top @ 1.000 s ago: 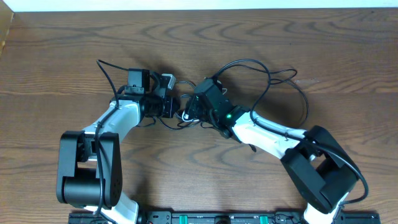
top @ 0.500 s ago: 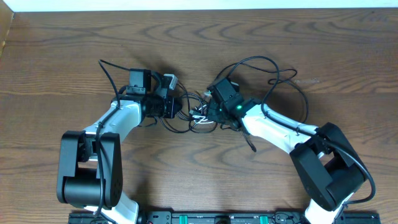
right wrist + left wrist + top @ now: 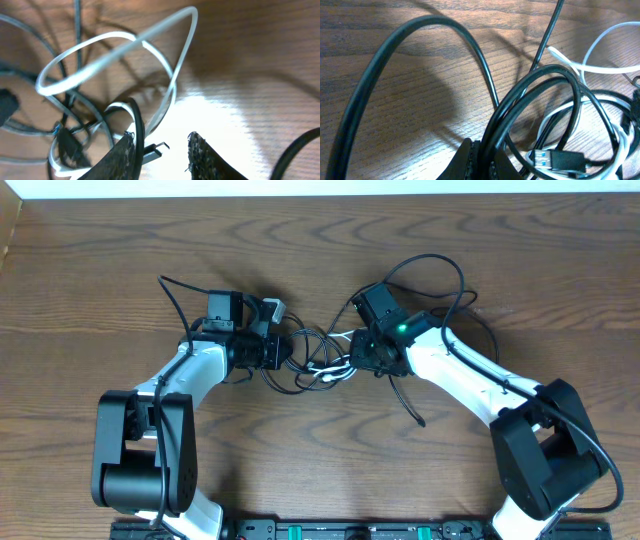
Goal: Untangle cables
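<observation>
rightward my right hand (image 3: 162, 142) has swung, fingers now parted by the white cable (image 3: 183, 47); left hand (image 3: 481, 152) clamps a black cable (image 3: 512, 102).

Work surface: wooden table (image 3: 100, 260), mid-brown, with strong wavy grain running mostly left to right. A narrow white strip (image 3: 320, 187) borders the far edge. At the far left corner sits a paler wooden edge (image 3: 7, 230), cut off by the frame. A black rail (image 3: 350, 531) with small green inserts runs along the near edge. Right wrist view: a bright patch of light on the wood (image 3: 220, 120).
</observation>
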You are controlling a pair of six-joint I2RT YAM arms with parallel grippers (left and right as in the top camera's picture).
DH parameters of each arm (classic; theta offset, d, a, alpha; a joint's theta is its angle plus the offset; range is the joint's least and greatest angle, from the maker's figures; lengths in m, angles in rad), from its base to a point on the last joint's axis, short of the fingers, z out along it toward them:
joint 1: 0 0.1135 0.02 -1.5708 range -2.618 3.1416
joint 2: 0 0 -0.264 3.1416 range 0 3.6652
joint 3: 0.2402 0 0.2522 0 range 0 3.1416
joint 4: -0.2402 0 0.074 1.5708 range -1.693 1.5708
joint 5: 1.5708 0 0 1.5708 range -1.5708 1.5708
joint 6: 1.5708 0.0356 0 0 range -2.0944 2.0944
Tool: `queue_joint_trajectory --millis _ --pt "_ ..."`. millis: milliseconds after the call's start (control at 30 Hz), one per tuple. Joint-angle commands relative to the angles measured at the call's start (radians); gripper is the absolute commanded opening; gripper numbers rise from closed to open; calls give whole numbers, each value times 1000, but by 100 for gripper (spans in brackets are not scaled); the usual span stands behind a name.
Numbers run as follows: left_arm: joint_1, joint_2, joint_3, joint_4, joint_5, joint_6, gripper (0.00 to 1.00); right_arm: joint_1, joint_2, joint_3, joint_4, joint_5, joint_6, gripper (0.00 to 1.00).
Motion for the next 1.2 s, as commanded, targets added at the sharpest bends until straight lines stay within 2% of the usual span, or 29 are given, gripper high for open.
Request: queue_joint_trajectory --millis 0,100,167,200,233,433,633,700,767,867,1033,1167 --pt "7 2 -6 1 -9 -2 7 13 -18 10 -11 -108 -33 34" --pt "7 2 -6 1 -9 -2 8 31 -18 10 -2 -160 -33 37" --pt "7 2 -6 1 -9 -2 8 30 -18 11 10 -230 -96 27" --pt "7 2 -6 1 -9 -2 8 22 -21 11 16 -258 -120 19" --pt "7 2 -6 1 -9 -2 8 11 -24 11 23 -283 -122 17" --pt "7 2 -6 1 -9 -2 8 -38 -54 11 87 -470 -122 18" --pt "7 2 -6 1 -9 -2 8 -44 -62 11 70 -393 -156 8" --pt "7 2 -6 1 -9 -3 8 -43 -62 11 51 -325 -204 9" --pt "7 2 -6 1 -9 -2 8 -44 -62 11 19 -244 -216 21" --pt "7 2 -6 1 -9 -2 8 -50 -63 11 -11 -143 -214 25" --pt "7 2 -6 1 -9 -3 8 -61 -71 23 17 -219 -163 35" --pt "7 2 -6 2 -9 -6 8 -54 -75 40 76 -353 -206 36"
